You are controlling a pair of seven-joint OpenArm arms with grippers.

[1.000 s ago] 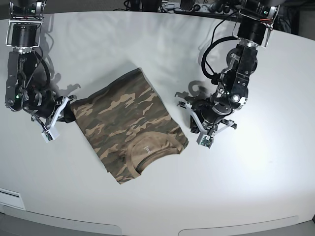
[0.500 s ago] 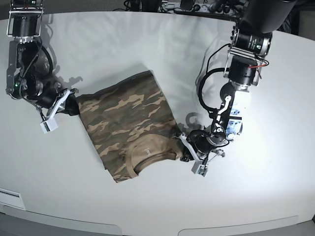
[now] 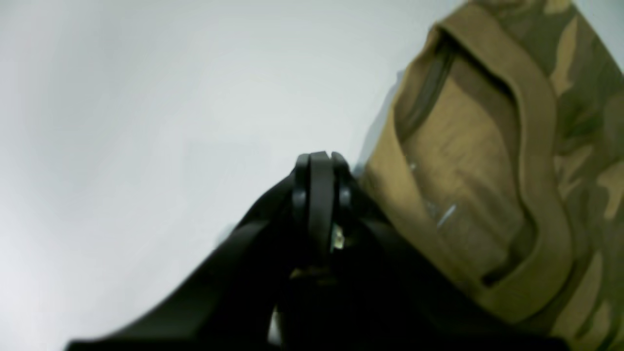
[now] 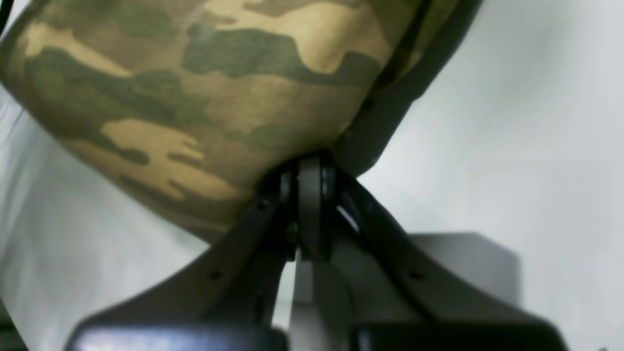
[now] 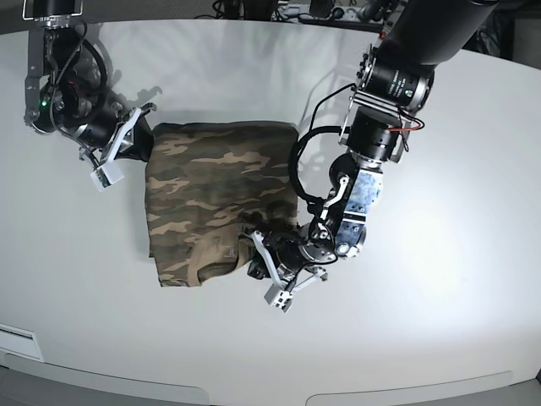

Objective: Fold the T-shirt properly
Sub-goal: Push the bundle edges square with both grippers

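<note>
- Right, 2 arms are at work on 1 camouflage shirt [image 5: 221, 173], folded into a rough block on the pale table [image 5: 423, 321], left of centre in the base view.
- The left gripper [image 3: 319, 165] is down at the neck end, touching the shirt beside the tan collar, and its jaws are together!
- Over at the opposite top corner, the right gripper [image 4: 314, 170] has its tips right against the cloth, jaws together too (whether either one pinches fabric, I cannot tell; the black fingers hide it).
- The collar band curves clearly in the left wrist view, with 1 small pale label inside, partly shaded.
- And the right wrist view shows the shirt's edge raised beside the tips, brown and green patches across it.
</note>
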